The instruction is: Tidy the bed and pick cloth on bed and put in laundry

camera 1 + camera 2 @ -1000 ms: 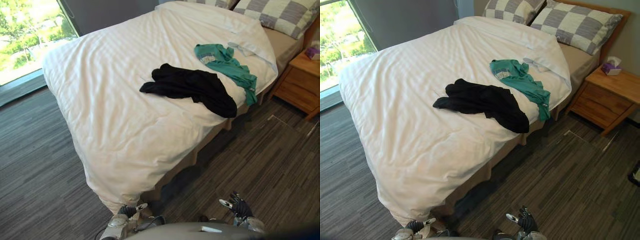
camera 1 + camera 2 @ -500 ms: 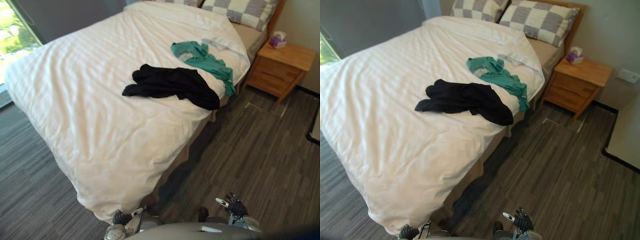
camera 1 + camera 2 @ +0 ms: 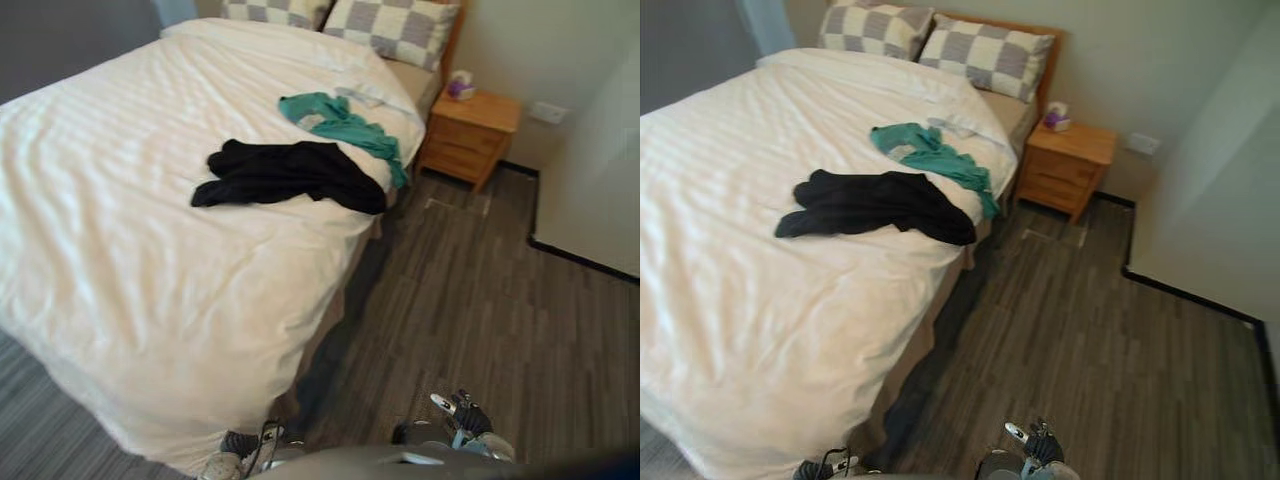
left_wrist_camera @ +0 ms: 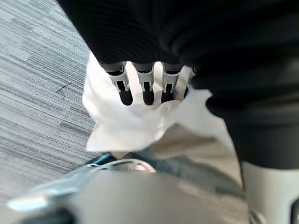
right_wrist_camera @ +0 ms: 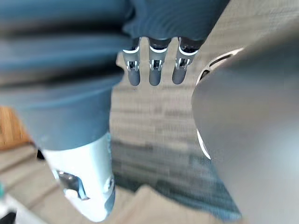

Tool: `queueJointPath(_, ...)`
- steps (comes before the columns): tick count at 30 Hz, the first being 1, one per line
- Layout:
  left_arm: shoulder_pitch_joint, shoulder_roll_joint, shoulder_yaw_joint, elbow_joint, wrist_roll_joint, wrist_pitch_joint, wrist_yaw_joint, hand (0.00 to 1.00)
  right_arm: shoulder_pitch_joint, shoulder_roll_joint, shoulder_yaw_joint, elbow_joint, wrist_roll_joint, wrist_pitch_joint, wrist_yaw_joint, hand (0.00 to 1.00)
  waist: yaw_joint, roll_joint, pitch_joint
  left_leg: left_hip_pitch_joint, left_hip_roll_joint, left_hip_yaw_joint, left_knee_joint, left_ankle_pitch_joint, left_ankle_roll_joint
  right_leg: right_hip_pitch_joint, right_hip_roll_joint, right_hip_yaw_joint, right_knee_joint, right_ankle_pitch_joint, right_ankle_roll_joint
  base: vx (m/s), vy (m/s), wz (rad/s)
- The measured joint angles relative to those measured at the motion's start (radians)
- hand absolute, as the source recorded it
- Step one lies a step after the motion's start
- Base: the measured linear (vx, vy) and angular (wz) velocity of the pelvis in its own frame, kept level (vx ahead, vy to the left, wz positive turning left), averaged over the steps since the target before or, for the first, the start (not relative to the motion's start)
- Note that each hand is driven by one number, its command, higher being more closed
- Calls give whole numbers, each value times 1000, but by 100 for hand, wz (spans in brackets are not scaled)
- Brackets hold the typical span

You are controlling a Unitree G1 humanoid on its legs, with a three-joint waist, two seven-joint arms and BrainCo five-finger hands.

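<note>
Nearest, at 7 o'clock: left hand [image 4: 146, 86], fingers straight, gripping nothing, against the hanging corner of the white duvet [image 3: 150, 280]. At 5 o'clock: right hand [image 5: 155, 70], fingers likewise straight and empty, over grey plank floor [image 3: 470, 300]. Farther, at 11 o'clock: black cloth [image 3: 290, 172] crumpled on the duvet near the bed's right edge. Just beyond, toward 12: green cloth [image 3: 340, 120], close to the black one, one end trailing over the edge. Farthest: checked pillows [image 3: 390, 25] at 12, wooden nightstand [image 3: 470, 135] at 1 with tissue box [image 3: 459, 86] on top.
</note>
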Motion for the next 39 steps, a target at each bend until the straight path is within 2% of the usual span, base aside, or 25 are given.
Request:
queueJointPath(2,-7,-6,-14,2,5,36,5,0,-4,-25,-1,-2,-1,-1,0,0,-17,20,6,-9,5,-3,-3,5,7,-2,34,27,-48,41,-6,-40,-71,-72)
queueJointPath(3,-17,-7,-24,2,9,58,5,0,-4,-43,2,9,-4,3,0,0,-12,30,8,-9,6,-2,-3,5,7,12,56,52,-96,77,-5,-85,-40,-58)
queueJointPath(4,-22,-6,-27,2,9,72,4,0,-1,-46,2,15,-5,4,0,0,-10,30,8,-8,6,0,-3,4,7,22,68,67,-129,100,-2,-150,12,-72)
queueJointPath(5,-30,-6,-27,-1,6,104,3,0,1,-42,3,15,-12,5,1,0,0,24,4,-10,10,15,-8,1,13,53,92,102,-236,165,13,-200,5,-84)
queueJointPath(6,-21,-4,-25,0,-3,134,-1,0,-4,-38,4,14,-24,7,2,0,10,38,1,-15,37,72,-8,2,25,63,94,99,-278,163,-6,-185,5,-83)
queueJointPath(7,-23,-3,-22,0,-9,148,-5,0,-17,-34,2,11,-23,8,6,0,9,35,2,-13,43,85,0,4,24,54,88,83,-238,139,-18,-69,5,-78)
queueJointPath(8,-17,7,-21,-1,-30,183,-19,0,-6,-32,6,12,-48,9,19,0,-7,16,-14,3,47,113,2,8,14,76,73,55,-194,106,2,10,15,-54)
queueJointPath(9,-15,9,-20,1,-44,190,-20,0,2,-33,6,13,-60,10,26,0,-1,14,-15,12,48,124,2,5,8,102,74,57,-239,115,4,16,11,-57)
queueJointPath(12,-11,5,-18,2,-83,208,-21,0,6,-38,5,13,-85,21,40,0,-1,17,-15,25,38,139,-22,4,-13,149,98,85,-390,206,-2,-78,-33,-44)
queueJointPath(14,-15,-4,-15,3,-100,209,-21,0,16,-48,1,14,-96,22,43,0,-6,24,-13,27,24,104,-37,1,-23,139,102,99,-391,206,-3,-69,-10,-21)
queueJointPath(15,-37,-26,47,79,-150,208,-17,0,11,-69,-16,53,-141,20,78,0,-14,45,4,66,17,-20,-52,11,-20,178,122,68,-391,188,-6,-21,-2,-4)
queueJointPath(20,-36,-26,48,80,-151,207,-17,0,14,-69,-17,54,-141,20,78,0,-14,45,4,66,17,-21,-52,11,-20,178,122,67,-391,188,-6,0,0,0)
queueJointPath(23,-22,-28,56,81,-166,143,-19,0,23,-66,-21,58,-136,-2,82,0,-14,43,7,64,10,-27,-52,11,-19,178,120,67,-391,187,-5,0,0,2)
queueJointPath(30,24,-32,62,82,-189,-96,-45,0,51,-39,-50,66,-61,-105,158,0,-12,30,17,59,0,-30,-51,9,-17,169,120,85,-391,184,1,0,0,-4)
queueJointPath(31,27,-33,65,82,-190,-113,-46,0,51,-38,-50,69,-61,-115,164,0,-12,29,17,59,0,-27,-51,8,-16,167,121,92,-391,184,1,-7,9,-28)
queueJointPath(32,31,-39,80,83,-198,-150,-47,0,51,-37,-49,74,-62,-133,182,0,-12,29,16,59,9,-7,-46,-10,-30,158,125,110,-391,185,2,-7,9,-27)
queueJointPath(33,32,-42,87,83,-198,-153,-47,0,51,-37,-49,74,-62,-134,185,0,-11,29,16,59,10,-1,-43,-14,-34,156,126,114,-391,186,2,-11,11,-56)
queueJointPath(35,47,-60,133,79,-197,-167,-44,0,50,-38,-46,72,-63,-143,198,0,-10,42,11,42,40,58,1,-65,-98,136,141,131,-391,172,-15,-3,-13,-76)
queueJointPath(36,65,-86,170,77,-198,-174,-39,0,47,-52,-43,61,-62,-144,206,0,-5,75,-4,25,93,110,48,-104,-159,119,171,94,-332,154,-46,93,-51,-103)
queueJointPath(37,89,-95,177,67,-199,-191,-40,0,52,-49,-33,42,-67,-146,206,0,0,83,-3,1,124,81,175,-103,-149,86,175,47,-191,88,-54,235,-119,-113)
queueJointPath(38,95,-87,182,45,-199,-194,-41,0,58,-45,-22,40,-67,-146,206,0,4,61,-6,-37,134,49,286,-101,-134,80,166,37,-170,39,-57,270,-166,-97)
queueJointPath(39,86,-99,184,18,-198,-194,-41,0,82,-49,-4,11,-64,-146,209,0,7,77,-6,-138,166,-56,522,-79,-92,94,177,53,-178,18,-74,264,-152,-92)
